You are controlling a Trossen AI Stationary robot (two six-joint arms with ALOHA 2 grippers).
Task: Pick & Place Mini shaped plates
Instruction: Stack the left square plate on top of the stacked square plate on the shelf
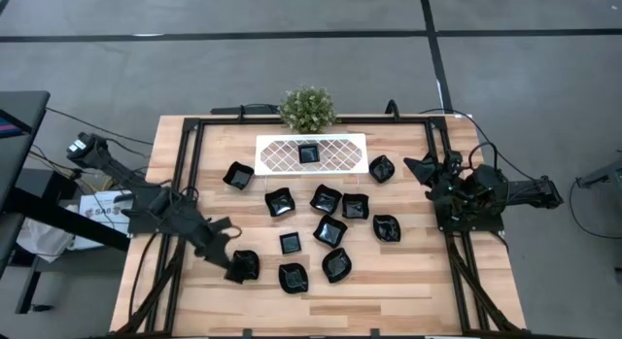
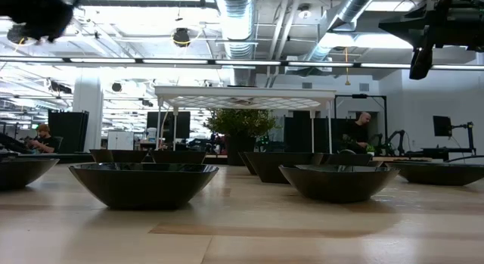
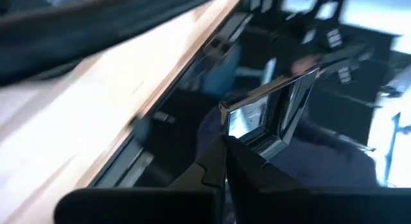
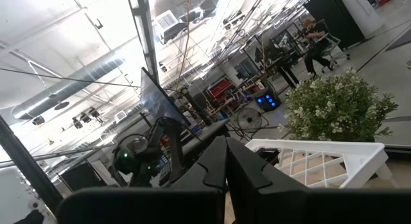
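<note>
Glossy black square mini plate [image 3: 273, 118] sits pinched in the left gripper [image 1: 236, 268] jaws at the wooden surface [image 1: 408, 281] near-left corner, white lattice tray [image 1: 340, 154] lying far-right of it; right gripper [image 1: 428, 170] waits, jaws pressed together.

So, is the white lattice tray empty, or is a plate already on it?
Not empty. In the high view one black mini plate sits near the middle of the white lattice tray; the other plates lie on the table, except the one held in the left gripper.
</note>
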